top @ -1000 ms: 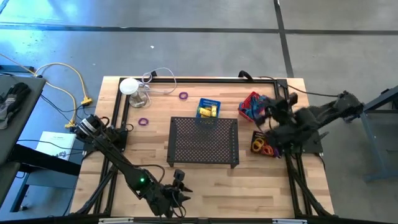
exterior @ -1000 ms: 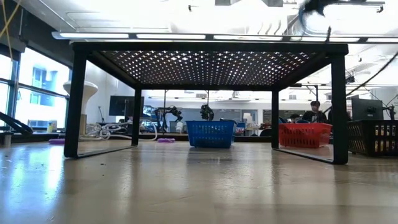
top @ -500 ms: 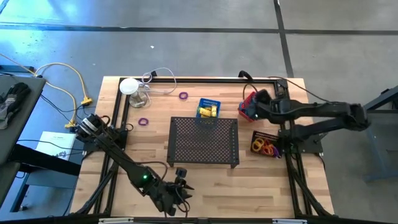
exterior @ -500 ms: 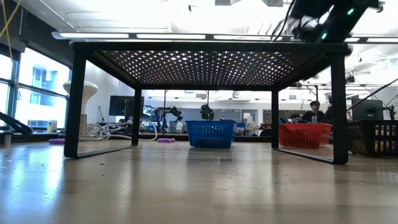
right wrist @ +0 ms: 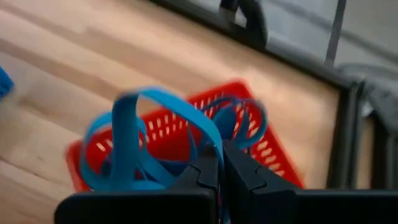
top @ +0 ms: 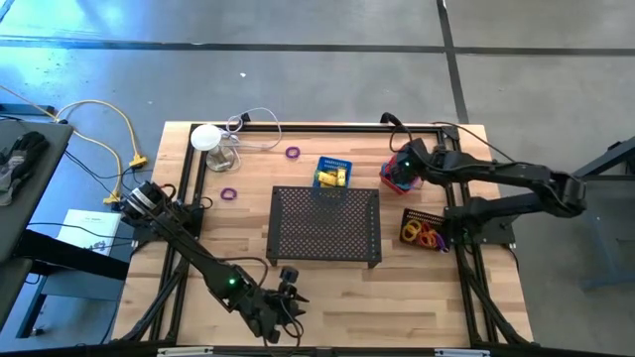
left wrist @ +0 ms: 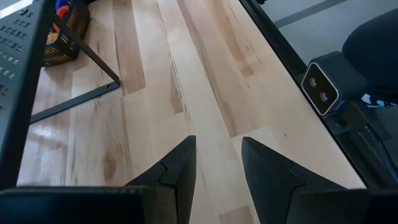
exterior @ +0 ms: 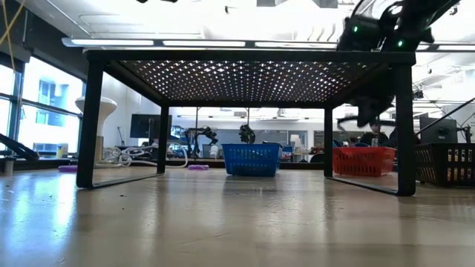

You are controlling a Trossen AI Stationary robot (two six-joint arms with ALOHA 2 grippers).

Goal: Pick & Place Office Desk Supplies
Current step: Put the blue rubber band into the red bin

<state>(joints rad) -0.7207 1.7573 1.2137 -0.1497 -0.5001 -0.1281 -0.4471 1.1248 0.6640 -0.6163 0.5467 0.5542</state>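
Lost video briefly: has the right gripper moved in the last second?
Yes. The right gripper came down over the red basket.

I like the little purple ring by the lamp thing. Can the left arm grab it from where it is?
Probably not right away. The left hand hangs open at the table's near edge, while the purple ring lies far off beside the black mesh tray. Nothing blocks the way, but the arm must first swing back.

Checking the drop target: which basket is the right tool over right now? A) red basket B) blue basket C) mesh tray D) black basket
A: the right tool, shut on blue rubber bands, hangs above the red basket; the high view puts it there too.
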